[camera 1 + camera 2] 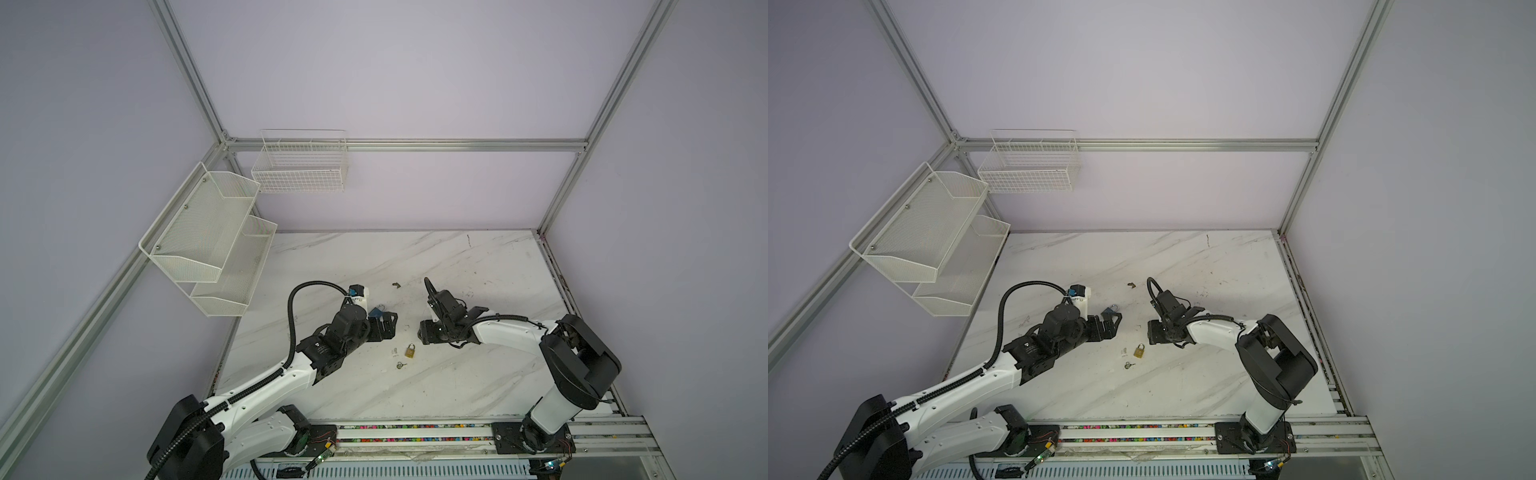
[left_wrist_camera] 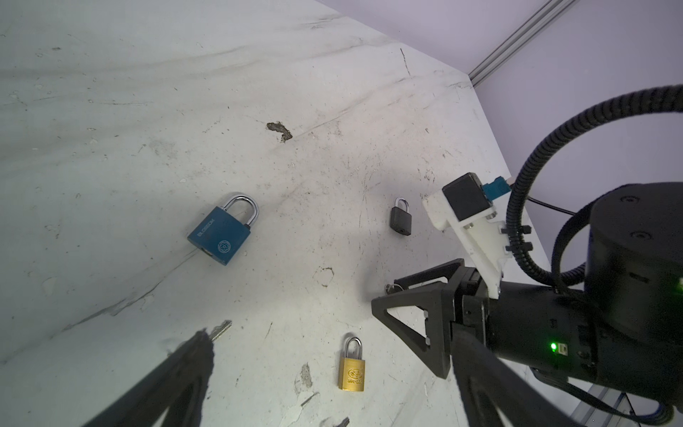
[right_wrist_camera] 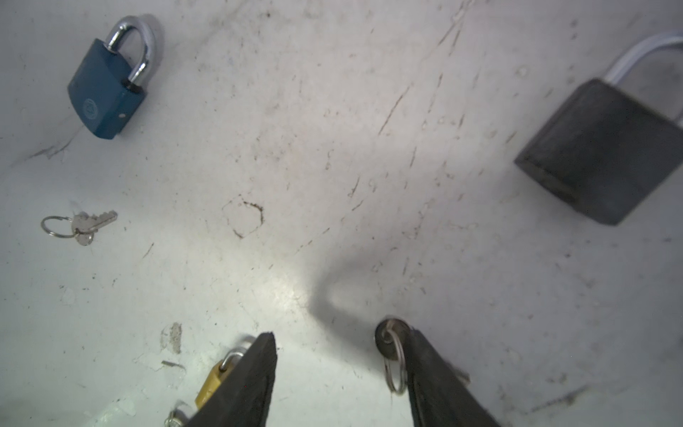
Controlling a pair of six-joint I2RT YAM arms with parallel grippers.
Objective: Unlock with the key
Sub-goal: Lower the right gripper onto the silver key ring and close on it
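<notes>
A: Marble tabletop [image 1: 457, 266], lavender walls behind. Where is the key found?

B: The ringed key [image 3: 388, 342] is seen lying on the marble against the inner face of one finger of the right gripper [image 3: 340, 334]. Those fingers stand apart and nothing is clamped.

A: Left gripper [image 1: 385, 327]?

B: Spread wide, nothing held, just beside the blue padlock [image 3: 107, 88].

A: Progress?

B: Judged early. The key is not yet lifted or inserted. The blue padlock, black padlock [image 3: 602, 151] and brass padlock [image 2: 352, 369] all lie with shackles shut. The matching lock cannot be told.
</notes>
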